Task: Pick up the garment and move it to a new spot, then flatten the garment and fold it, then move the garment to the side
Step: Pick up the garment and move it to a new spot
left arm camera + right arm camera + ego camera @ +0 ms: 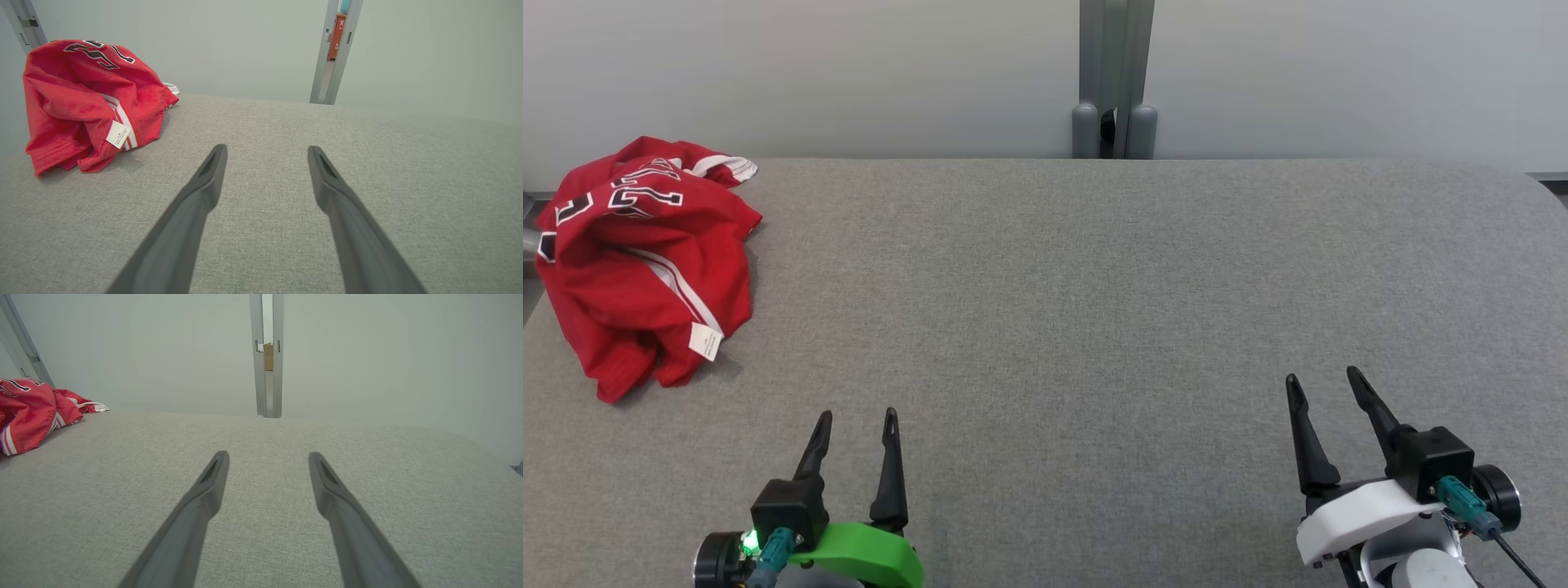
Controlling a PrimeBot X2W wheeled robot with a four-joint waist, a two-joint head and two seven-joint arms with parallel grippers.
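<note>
left hand (858, 413), right hand (1321, 375), grey table (1094, 286), crumpled garment (645, 261)

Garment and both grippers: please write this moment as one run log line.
stage: before pickup | garment: crumpled, far left on table | left gripper: jaws open, empty | right gripper: jaws open, empty

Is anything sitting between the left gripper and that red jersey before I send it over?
Nothing visible does. Only bare grey tabletop lies between the open left gripper and the crumpled red jersey at the far left of the table.
</note>
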